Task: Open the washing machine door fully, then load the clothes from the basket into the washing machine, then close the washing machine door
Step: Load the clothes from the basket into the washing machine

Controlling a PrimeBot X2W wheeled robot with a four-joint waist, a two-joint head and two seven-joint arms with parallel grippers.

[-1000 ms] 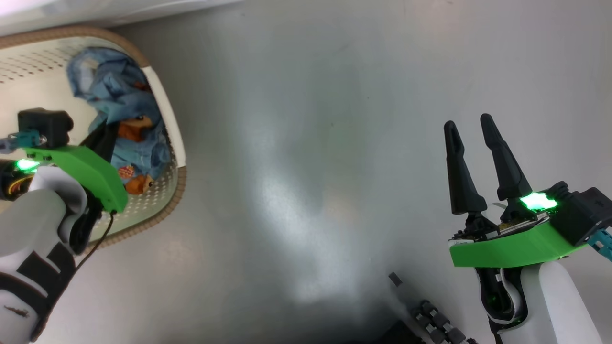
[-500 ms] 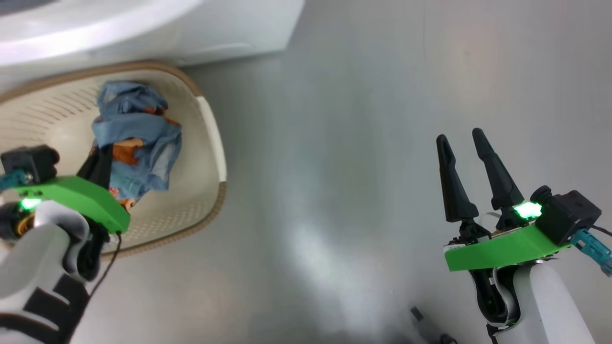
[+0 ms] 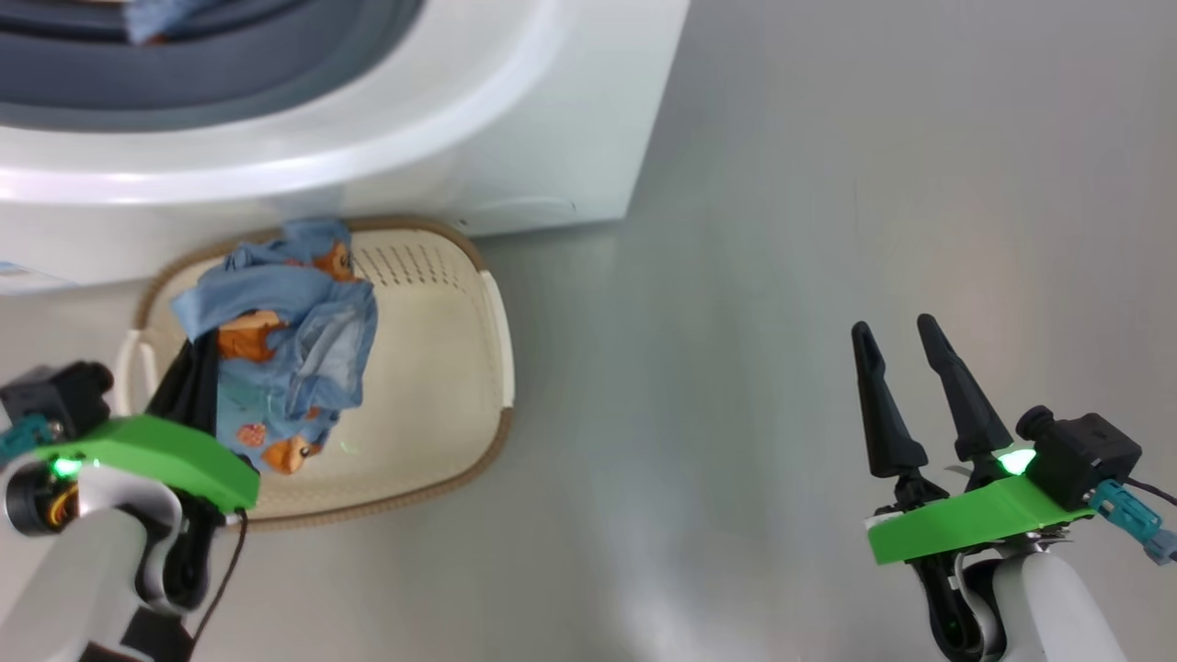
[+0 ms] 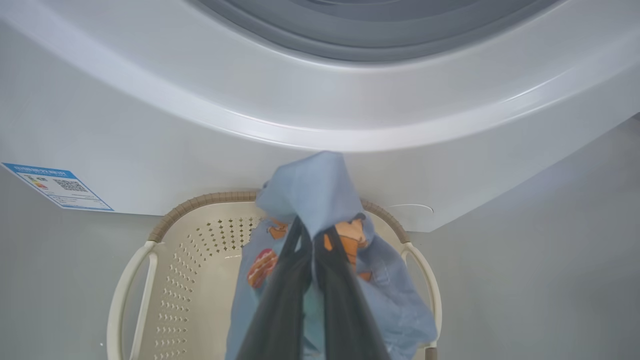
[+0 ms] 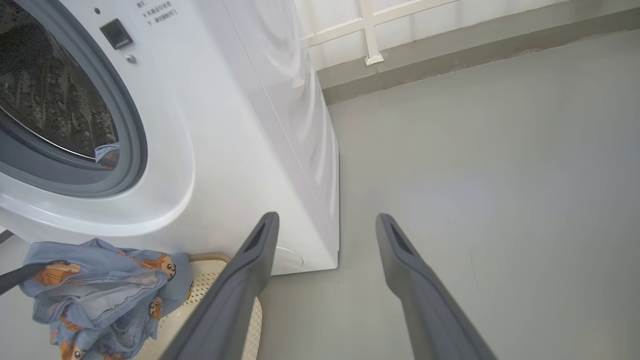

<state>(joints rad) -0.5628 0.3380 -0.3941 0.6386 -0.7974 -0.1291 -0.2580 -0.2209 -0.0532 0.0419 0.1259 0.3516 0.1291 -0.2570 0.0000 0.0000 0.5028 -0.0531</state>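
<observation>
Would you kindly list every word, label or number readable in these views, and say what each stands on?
Blue label sticker on the washing machine front: fine print and a QR-style square, too small to read.
Short lines of dark print on the machine's front, beside its opening: too blurred to read.
No text can be quoted.

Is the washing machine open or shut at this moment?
Open. On the washing machine, the grey rubber ring and steel drum are uncovered, with blue cloth lying inside.
</observation>
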